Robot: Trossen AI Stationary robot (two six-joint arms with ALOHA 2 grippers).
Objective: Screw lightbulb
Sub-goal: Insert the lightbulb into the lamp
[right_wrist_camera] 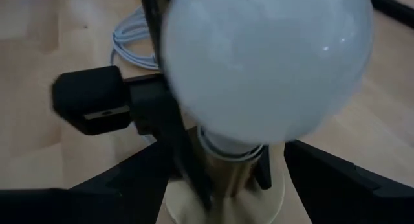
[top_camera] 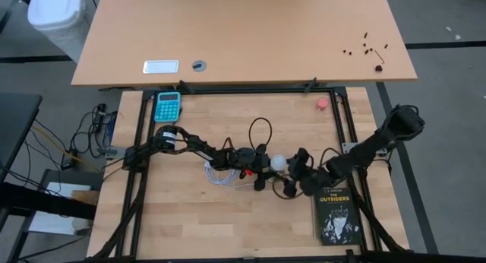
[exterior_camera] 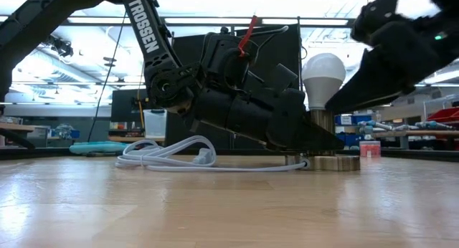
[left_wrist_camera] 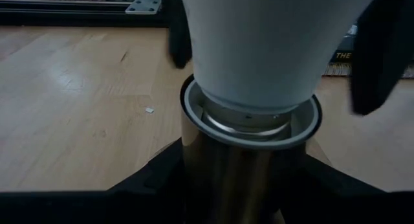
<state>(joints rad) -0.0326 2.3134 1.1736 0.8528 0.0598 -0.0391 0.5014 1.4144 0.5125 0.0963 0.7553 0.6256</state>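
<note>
Two arms meet at the middle of the counter (top_camera: 182, 217), both bent low over one small lamp base. Nearest me, along the counter's front edge on the right, lies a black book (top_camera: 336, 216), untouched. Just beyond it the right gripper (top_camera: 295, 170) reaches in toward the lightbulb (exterior_camera: 323, 74); its jaws stand fairly wide at either side of the frosted globe, though I cannot tell whether they actually pinch it. From the other side the left gripper (top_camera: 262, 169) has its jaws partly closed around the brass socket (left_wrist_camera: 249, 160), I'd say to keep it from spinning while the bulb is turned. The bulb itself stands upright in that socket, its grey threaded neck already sunk inside the rim, so the screwing looks well along. A white cord (exterior_camera: 168, 156) coils away beneath the left arm. Farther back sit a blue calculator (top_camera: 168, 106) and a small pink tub (top_camera: 323, 103), well clear.
</note>
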